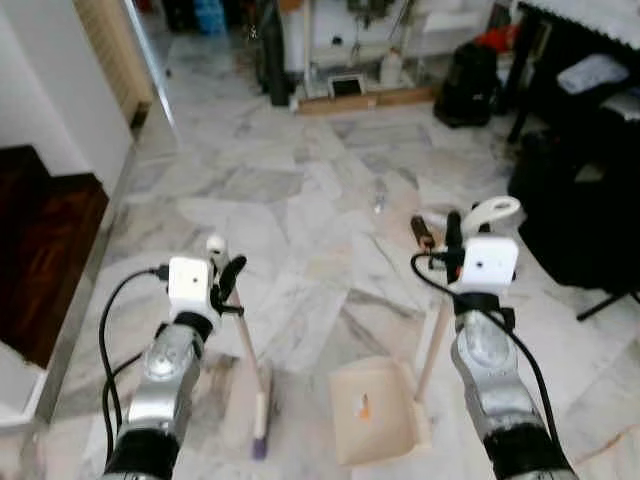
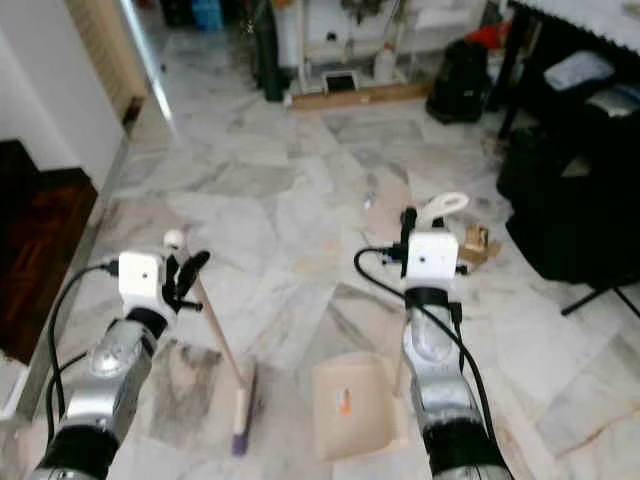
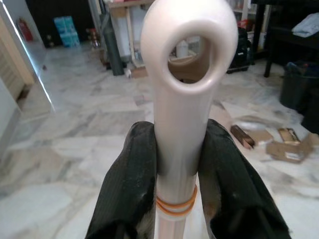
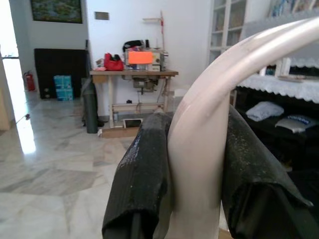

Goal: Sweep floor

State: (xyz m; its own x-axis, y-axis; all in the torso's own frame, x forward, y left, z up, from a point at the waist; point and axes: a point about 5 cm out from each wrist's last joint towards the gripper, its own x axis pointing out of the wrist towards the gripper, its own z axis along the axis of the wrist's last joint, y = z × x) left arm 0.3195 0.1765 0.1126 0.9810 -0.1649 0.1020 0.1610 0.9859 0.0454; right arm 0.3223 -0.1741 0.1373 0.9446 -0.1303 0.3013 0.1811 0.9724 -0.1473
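Note:
My left gripper (image 1: 226,278) is shut on the pale handle of a broom (image 1: 246,345). The broom slants down to its head (image 1: 262,415), which rests on the marble floor. In the left wrist view the black fingers (image 3: 130,184) clamp the handle just below its hanging eye (image 3: 188,59). My right gripper (image 1: 455,238) is shut on the curved top of the dustpan handle (image 1: 494,210). The beige dustpan (image 1: 375,430) stands on the floor between my arms, with a small orange bit (image 1: 363,405) in it. In the right wrist view the handle (image 4: 209,114) sits between the fingers (image 4: 142,179).
A brown scrap (image 1: 422,232) and cardboard pieces (image 2: 472,245) lie on the floor ahead to the right. Black bags and a dark table (image 1: 575,190) crowd the right side. A dark wooden step (image 1: 45,240) and a white wall are at left. A work table (image 1: 350,60) stands far ahead.

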